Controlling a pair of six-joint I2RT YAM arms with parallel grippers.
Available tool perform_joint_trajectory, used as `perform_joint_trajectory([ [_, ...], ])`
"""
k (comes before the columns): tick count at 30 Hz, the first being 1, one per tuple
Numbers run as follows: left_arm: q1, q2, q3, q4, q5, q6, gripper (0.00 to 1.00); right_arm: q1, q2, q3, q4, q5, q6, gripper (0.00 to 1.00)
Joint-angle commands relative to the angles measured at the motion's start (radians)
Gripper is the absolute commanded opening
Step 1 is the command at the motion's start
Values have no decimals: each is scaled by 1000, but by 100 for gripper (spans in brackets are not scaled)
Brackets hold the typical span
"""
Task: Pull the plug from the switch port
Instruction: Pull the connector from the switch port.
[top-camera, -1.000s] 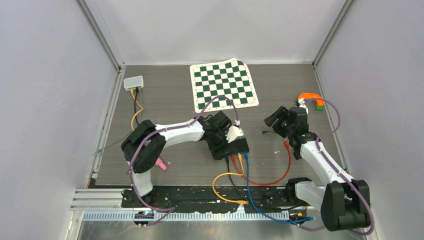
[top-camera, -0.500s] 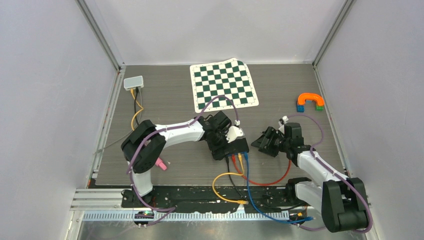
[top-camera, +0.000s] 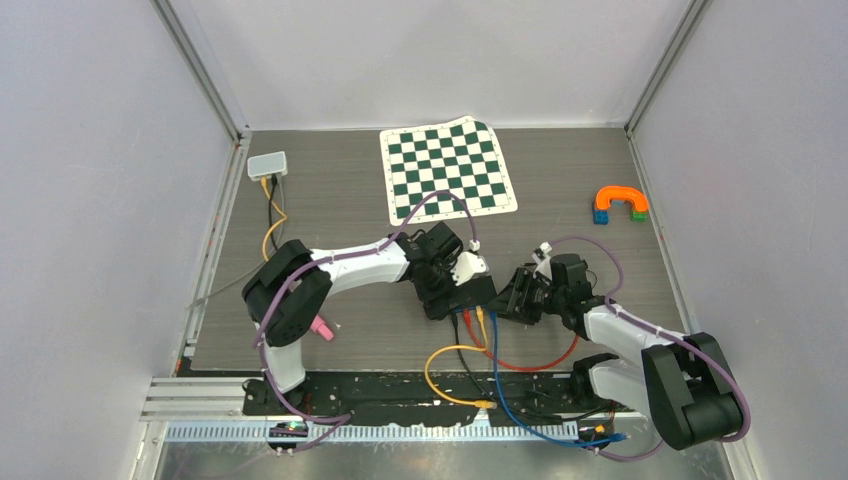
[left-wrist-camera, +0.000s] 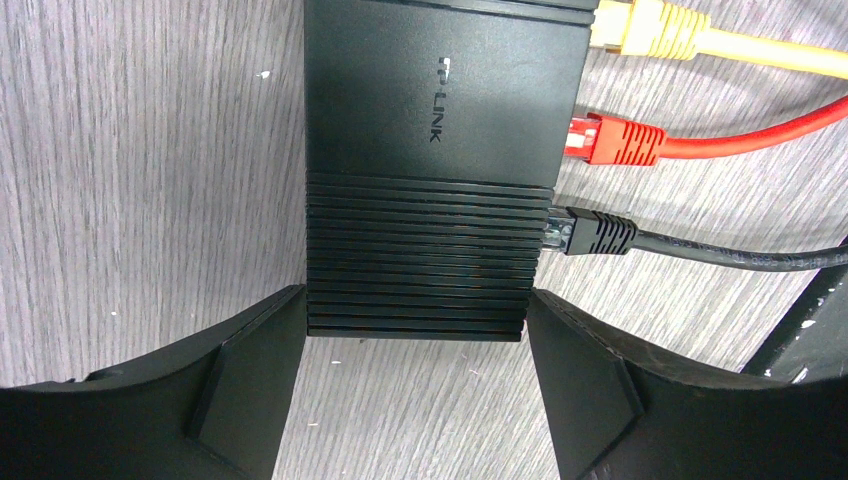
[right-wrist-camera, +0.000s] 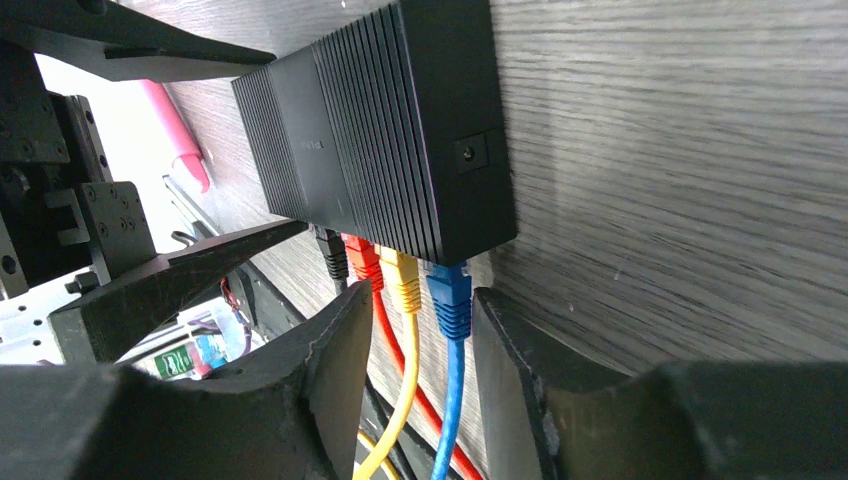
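Observation:
A black switch (top-camera: 470, 295) (left-wrist-camera: 440, 130) lies on the wood-grain table. My left gripper (top-camera: 450, 285) (left-wrist-camera: 415, 305) is open around its plain end, one finger against each side. Four plugs sit in a row in its ports: black (right-wrist-camera: 330, 250), red (right-wrist-camera: 362, 255), yellow (right-wrist-camera: 403, 280) and blue (right-wrist-camera: 450, 295). My right gripper (top-camera: 505, 300) (right-wrist-camera: 425, 300) is open at the port side. Its fingers straddle the yellow and blue plugs, and the blue one lies close to the right finger (right-wrist-camera: 500, 340). A gap shows on both sides.
The coloured cables (top-camera: 497, 370) loop toward the near edge between the arm bases. A chessboard mat (top-camera: 447, 170) lies at the back, a white box (top-camera: 267, 165) at the back left, an orange arch toy (top-camera: 620, 203) at the right and a pink marker (top-camera: 321, 327) by the left arm.
My right arm has swung in from the right side to the switch's port side, and its jaws have narrowed around the plugs. The left arm and the switch have stayed put.

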Motion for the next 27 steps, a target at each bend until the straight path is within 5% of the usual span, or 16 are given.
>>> perform_joint_trajectory([
  [1,7,-6,17,-27,-8,-17,81,21,39,-14,102,7,29,45],
  [19,7,-18,2,-28,-23,-6,71,20,192,23,183,60,41,19],
  [21,7,-15,3,-28,-23,-6,71,20,182,20,152,80,19,19],
  [27,7,-6,6,-31,-20,-2,75,20,139,5,100,123,-12,41],
])
